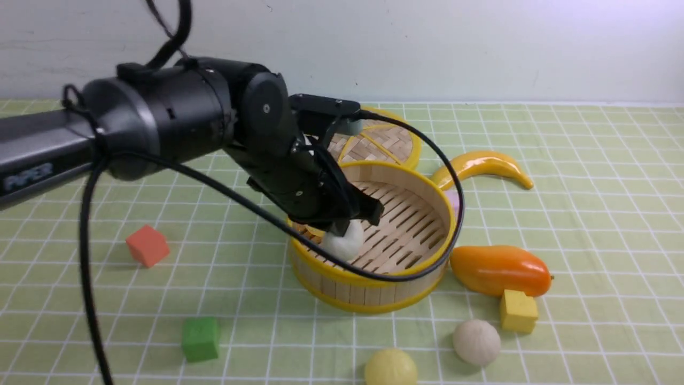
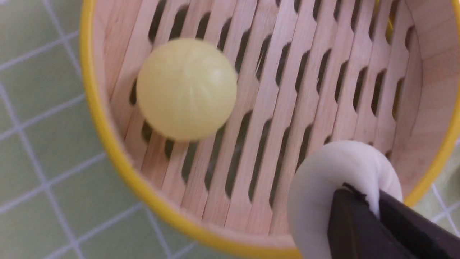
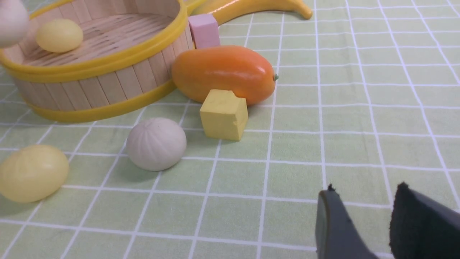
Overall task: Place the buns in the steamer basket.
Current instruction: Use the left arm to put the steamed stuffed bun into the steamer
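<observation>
overhead, left wrist view: left fingers (image 2: 375, 212) clamped on 1 off-white bun (image 2: 334, 187), pinched skin between them, at the steamer basket (image 2: 251, 118); 1 yellow bun (image 2: 187, 90) well apart inside, its view blocked in front view. right wrist view: right fingers (image 3: 373, 223) apart; 1 pale yellow bun (image 3: 34, 172) and 1 pleated bun (image 3: 156, 144) on the surface (image 3: 294, 187), outside the basket.

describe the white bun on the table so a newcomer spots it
Find the bamboo steamer basket. On its right, nearer the camera, sits a yellow cube. The bun is the pleated off-white ball just left of that cube; the neighbouring ball is yellow.
</observation>
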You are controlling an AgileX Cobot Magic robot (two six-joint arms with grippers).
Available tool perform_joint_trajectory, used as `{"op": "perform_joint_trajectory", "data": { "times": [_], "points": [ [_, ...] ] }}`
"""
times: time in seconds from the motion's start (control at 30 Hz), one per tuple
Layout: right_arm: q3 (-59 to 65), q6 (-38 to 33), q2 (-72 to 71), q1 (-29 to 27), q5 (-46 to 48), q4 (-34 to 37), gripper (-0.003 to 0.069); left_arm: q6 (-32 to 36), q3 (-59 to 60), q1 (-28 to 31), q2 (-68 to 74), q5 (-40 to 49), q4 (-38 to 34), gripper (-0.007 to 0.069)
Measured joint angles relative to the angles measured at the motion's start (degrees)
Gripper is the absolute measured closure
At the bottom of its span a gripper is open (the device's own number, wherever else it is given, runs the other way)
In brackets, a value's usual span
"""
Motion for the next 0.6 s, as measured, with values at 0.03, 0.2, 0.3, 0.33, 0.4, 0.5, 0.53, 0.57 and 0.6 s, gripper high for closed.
{"op": "perform_joint_trajectory", "data": {
  "times": [0.03, 0.2, 0.3, 0.33, 0.4, 0.5, 0.53, 0.57, 0.6],
  "points": [
    [0.0, 0.0, 0.0, 0.0, 0.0, 0.0, 0.0420, 0.7, -1.5, 0.0, 2.0, -0.2, -0.3, 0.0629],
    [0.0, 0.0, 0.0, 0.0, 0.0, 0.0, 0.0420, 1.8, -8.7, 0.2, 11.1, 2.0, 0.1, 0.0554],
    [0.0, 0.0, 0.0, 0.0, 0.0, 0.0, 0.0420, 1.9, -11.1, 0.4, 13.2, 4.2, 0.3, 0.0443],
    [0.0, 0.0, 0.0, 0.0, 0.0, 0.0, 0.0420, 1.9, -12.1, 0.4, 13.5, 5.0, 0.3, 0.0379],
    [0.0, 0.0, 0.0, 0.0, 0.0, 0.0, 0.0420, 1.2, -13.4, 0.4, 13.6, 6.2, 0.3, 0.0277],
    [0.0, 0.0, 0.0, 0.0, 0.0, 0.0, 0.0420, -1.3, -16.2, 0.4, 13.6, 9.5, 0.3, 0.0129],
    [0.0, 0.0, 0.0, 0.0, 0.0, 0.0, 0.0420, -1.3, -16.4, 0.4, 13.5, 9.8, 0.3, 0.0129],
    [0.0, 0.0, 0.0, 0.0, 0.0, 0.0, 0.0420, -2.7, -17.8, 0.4, 13.2, 11.9, 0.1, 0.0085],
    [0.0, 0.0, 0.0, 0.0, 0.0, 0.0, 0.0420, -3.2, -18.5, 0.3, 12.5, 13.5, 0.1, 0.0078]
  ]
}}
